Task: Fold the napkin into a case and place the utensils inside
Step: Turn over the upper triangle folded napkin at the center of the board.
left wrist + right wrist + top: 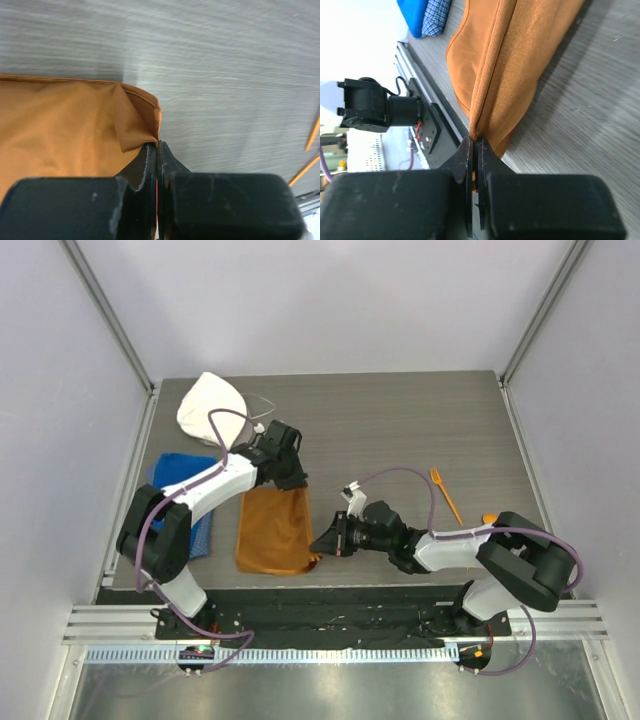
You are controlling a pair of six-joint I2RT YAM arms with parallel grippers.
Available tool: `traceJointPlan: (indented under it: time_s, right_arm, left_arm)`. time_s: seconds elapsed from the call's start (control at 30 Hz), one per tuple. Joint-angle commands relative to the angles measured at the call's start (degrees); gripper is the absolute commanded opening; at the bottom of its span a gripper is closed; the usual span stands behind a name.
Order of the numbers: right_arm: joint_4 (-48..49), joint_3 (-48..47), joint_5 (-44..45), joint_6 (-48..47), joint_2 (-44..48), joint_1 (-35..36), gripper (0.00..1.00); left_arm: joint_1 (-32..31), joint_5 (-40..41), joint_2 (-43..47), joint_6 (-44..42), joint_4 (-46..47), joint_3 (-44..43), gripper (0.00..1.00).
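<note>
The rust-orange napkin point(273, 530) is between the arms, its right edge held up off the table. My left gripper point(297, 480) is shut on its far right corner point(145, 127). My right gripper point(318, 545) is shut on its near right corner point(482, 100), with cloth pinched between the jaws. The orange fork point(446, 495) lies on the table to the right, and the orange spoon point(489, 519) shows partly beside the right arm. Two thin orange utensil handles point(311, 150) show at the right edge of the left wrist view.
A blue towel point(178, 490) lies at the left under the left arm, with a checked cloth point(437, 17) beside it. A white rounded face mask point(212, 408) sits at the back left. The table's near edge and metal rail point(320, 595) run just below the napkin.
</note>
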State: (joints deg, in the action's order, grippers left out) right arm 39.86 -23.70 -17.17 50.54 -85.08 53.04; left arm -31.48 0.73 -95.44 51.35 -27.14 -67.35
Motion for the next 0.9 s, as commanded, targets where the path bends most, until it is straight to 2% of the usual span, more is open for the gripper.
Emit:
traceJointPlan:
  time_s: [0.0, 0.07, 0.1, 0.2, 0.37, 0.4, 0.67, 0.73, 0.77, 0.87]
  right_arm:
    - [-12.75, -2.21, -5.16, -4.31, 4.04, 1.28, 0.01]
    - [-16.89, -6.93, -4.19, -6.59, 5.53, 1.72, 0.01]
    - [-22.83, -9.32, -3.58, -7.64, 5.80, 1.98, 0.01]
    - [-31.56, -19.51, -0.77, -11.34, 6.06, 4.70, 0.01]
    - [-35.98, -34.61, -0.24, -11.96, 2.03, 8.65, 0.01]
    - [-37.99, -36.83, 0.03, -12.92, 0.02, 9.36, 0.01]
    - [-41.17, -56.50, -1.20, -13.28, -12.11, 15.60, 0.01]
    - [-41.53, -61.26, -2.87, -13.10, -15.81, 17.18, 0.01]
    - [-41.18, -62.33, -4.09, -12.93, -16.78, 17.97, 0.01]
    - [-37.68, -63.57, -6.11, -11.17, -18.89, 18.24, 0.01]
  left_arm:
    - [1.25, 7.35, 3.06, 2.00, 11.06, -3.31, 0.00]
    - [1.51, 7.09, 6.13, 1.21, 9.39, -4.45, 0.00]
    - [1.78, 6.92, 7.10, 0.77, 7.29, -5.24, 0.00]
    - [3.44, 6.04, 11.75, 0.06, 3.42, -7.26, 0.00]
    - [11.59, -0.46, 18.52, 0.41, 0.16, -8.23, 0.00]
    - [13.45, -4.21, 19.14, 0.41, -0.37, -8.23, 0.00]
    - [28.66, -15.84, 26.79, -2.39, -8.09, -10.52, 0.00]
    - [34.54, -18.38, 29.16, -3.80, -10.55, -11.48, 0.00]
    - [38.04, -19.27, 29.69, -4.24, -11.09, -11.75, 0.00]
    - [41.14, -21.21, 30.84, -5.65, -12.94, -13.24, 0.00]
